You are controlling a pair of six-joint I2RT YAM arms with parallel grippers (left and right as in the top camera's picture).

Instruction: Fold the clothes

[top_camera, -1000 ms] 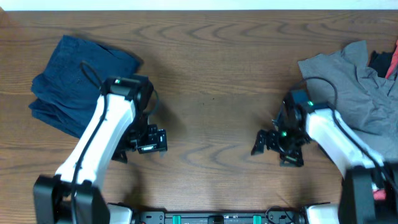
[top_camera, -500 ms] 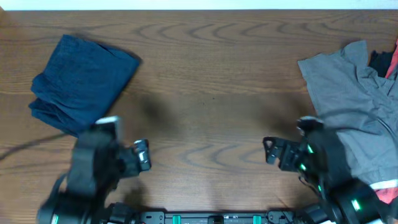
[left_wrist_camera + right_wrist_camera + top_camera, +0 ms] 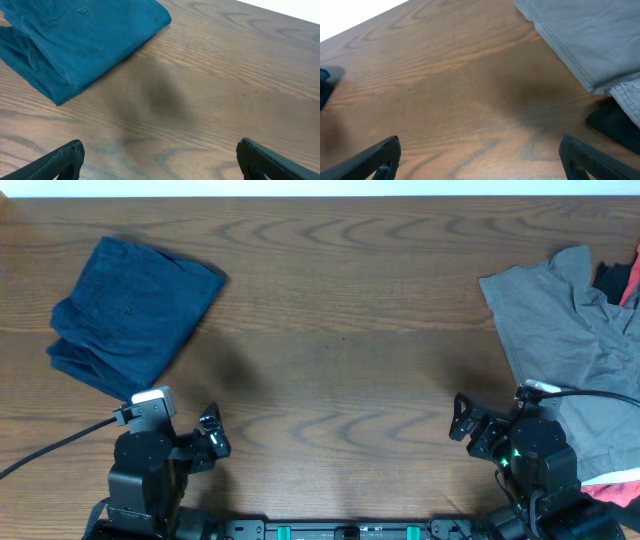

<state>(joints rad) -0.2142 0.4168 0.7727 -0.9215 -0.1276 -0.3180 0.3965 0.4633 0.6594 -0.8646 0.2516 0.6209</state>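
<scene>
A folded dark blue garment (image 3: 132,313) lies at the far left of the table; it also shows in the left wrist view (image 3: 75,37). A grey shirt (image 3: 575,330) lies spread and unfolded at the right, with its hem in the right wrist view (image 3: 590,35). My left gripper (image 3: 208,442) is open and empty at the front left, well short of the blue garment; its fingers (image 3: 160,160) are spread wide. My right gripper (image 3: 466,425) is open and empty at the front right, beside the grey shirt's lower edge; its fingers (image 3: 480,157) are spread wide.
More clothes lie at the right edge: a black piece (image 3: 608,278) and a red piece (image 3: 630,275) behind the grey shirt, and red cloth (image 3: 612,485) at the front right corner. The brown wooden table (image 3: 340,350) runs between the two piles.
Both arms have risen higher over the table and moved a little apart. Both grippers stay open and empty. The clothes have not moved.
</scene>
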